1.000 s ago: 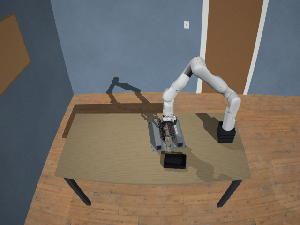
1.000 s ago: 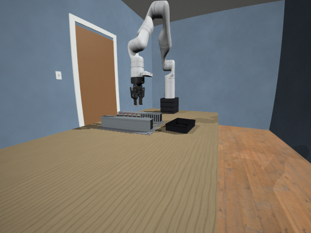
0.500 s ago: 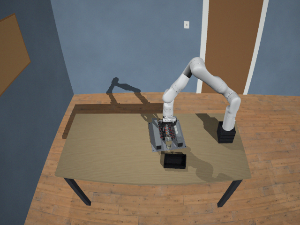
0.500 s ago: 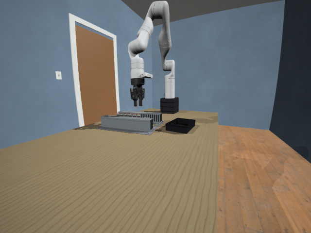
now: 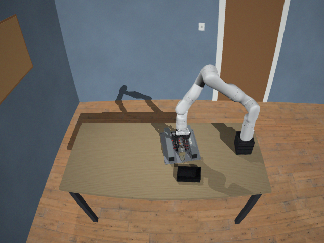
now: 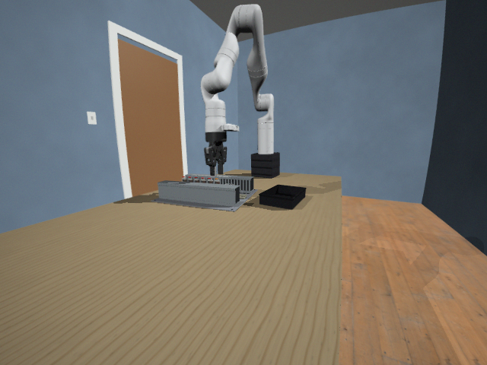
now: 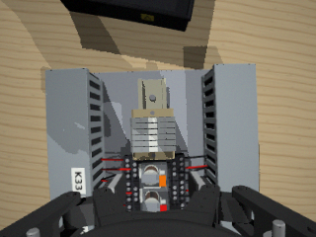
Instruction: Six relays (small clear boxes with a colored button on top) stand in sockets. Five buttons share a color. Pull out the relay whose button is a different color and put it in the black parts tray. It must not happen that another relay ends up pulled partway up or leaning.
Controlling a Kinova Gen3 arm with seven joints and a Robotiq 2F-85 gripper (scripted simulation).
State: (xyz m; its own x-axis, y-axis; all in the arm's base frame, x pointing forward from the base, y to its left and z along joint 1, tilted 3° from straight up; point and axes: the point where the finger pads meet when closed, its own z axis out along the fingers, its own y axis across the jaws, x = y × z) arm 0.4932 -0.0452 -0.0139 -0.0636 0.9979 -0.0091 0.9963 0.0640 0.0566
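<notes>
A row of clear relays (image 6: pixel 202 179) stands in sockets on the grey panel (image 5: pixel 180 146). In the wrist view one relay has an orange button (image 7: pixel 162 181). The relay behind it has a red button (image 7: pixel 163 207). The other relays are hidden under my gripper. My gripper (image 7: pixel 156 183) is open and empty, with a finger on each side of the row. In the side view my gripper (image 6: pixel 214 170) hangs just above the relay tops near the orange button. The black parts tray (image 5: pixel 189 173) sits on the table in front of the panel, and it also shows in the wrist view (image 7: pixel 130 11).
Two grey slotted ducts (image 7: pixel 94 123) (image 7: pixel 209 123) run along both sides of the relay row. A block of grey terminals (image 7: pixel 152 133) and a tan end clamp (image 7: pixel 152 96) lie between the relays and the tray. The arm's black base (image 5: pixel 244 146) stands at the table's right.
</notes>
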